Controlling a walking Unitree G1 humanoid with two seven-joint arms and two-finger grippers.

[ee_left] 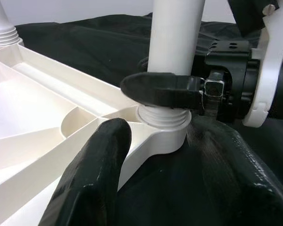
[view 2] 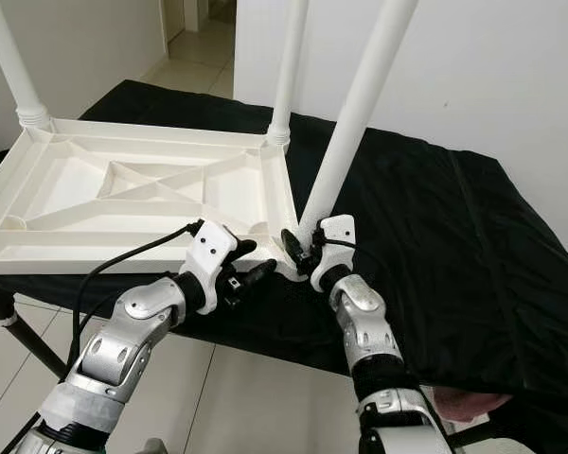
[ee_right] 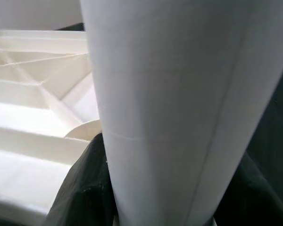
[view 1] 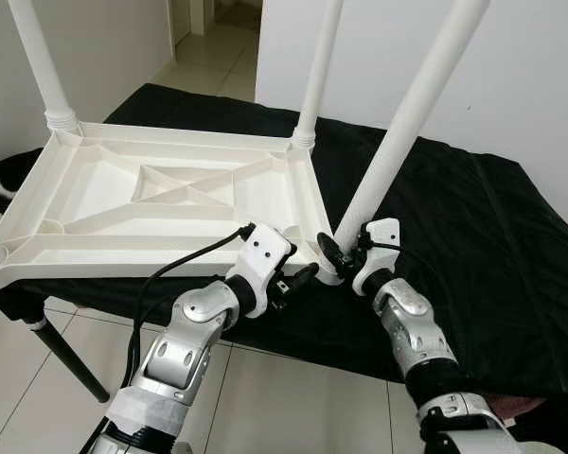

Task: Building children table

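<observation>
White plastic tabletop (view 1: 161, 194) lies upside-down, legs (view 1: 412, 113) upright.

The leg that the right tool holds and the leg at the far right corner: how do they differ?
The held leg and the far leg both stand upright. The right tool grips the held leg just above its threaded base, with the left tool by that corner socket, whereas nothing touches the far leg. Both are plain white tubes rising from corner sockets.
</observation>
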